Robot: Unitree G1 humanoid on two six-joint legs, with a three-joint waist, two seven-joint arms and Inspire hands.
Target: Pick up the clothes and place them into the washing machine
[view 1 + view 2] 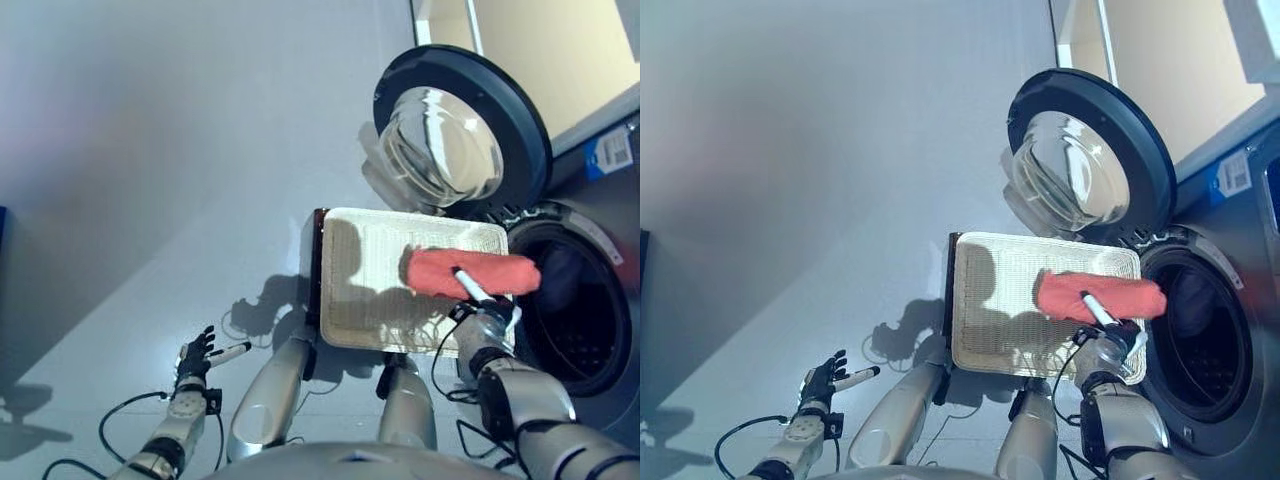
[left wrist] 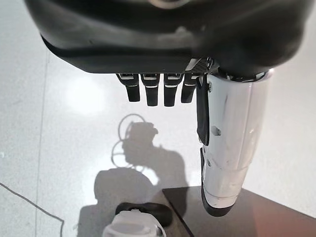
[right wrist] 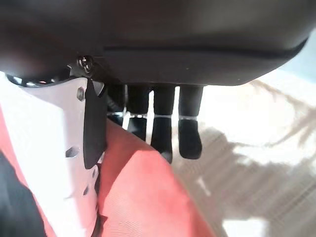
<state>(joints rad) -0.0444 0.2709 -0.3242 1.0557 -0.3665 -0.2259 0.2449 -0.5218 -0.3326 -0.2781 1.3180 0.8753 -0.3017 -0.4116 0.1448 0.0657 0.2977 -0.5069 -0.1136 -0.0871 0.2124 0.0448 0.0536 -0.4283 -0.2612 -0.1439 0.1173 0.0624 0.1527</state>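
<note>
A red cloth [image 1: 470, 272] hangs above the right end of a white woven basket [image 1: 365, 290], just left of the washing machine's open drum [image 1: 580, 310]. My right hand [image 1: 482, 322] reaches up from below and is shut on the cloth. In the right wrist view the white-covered thumb [image 3: 59, 148] presses on the red cloth [image 3: 148, 197] and the dark fingers [image 3: 163, 133] sit on its other side. My left hand [image 1: 195, 355] stays open and empty over the floor at the lower left, fingers straight [image 2: 148, 89].
The machine's round glass door [image 1: 455, 135] stands swung open behind the basket. The basket rests on a dark stand right in front of me. The machine's grey front [image 1: 610, 215] fills the right edge.
</note>
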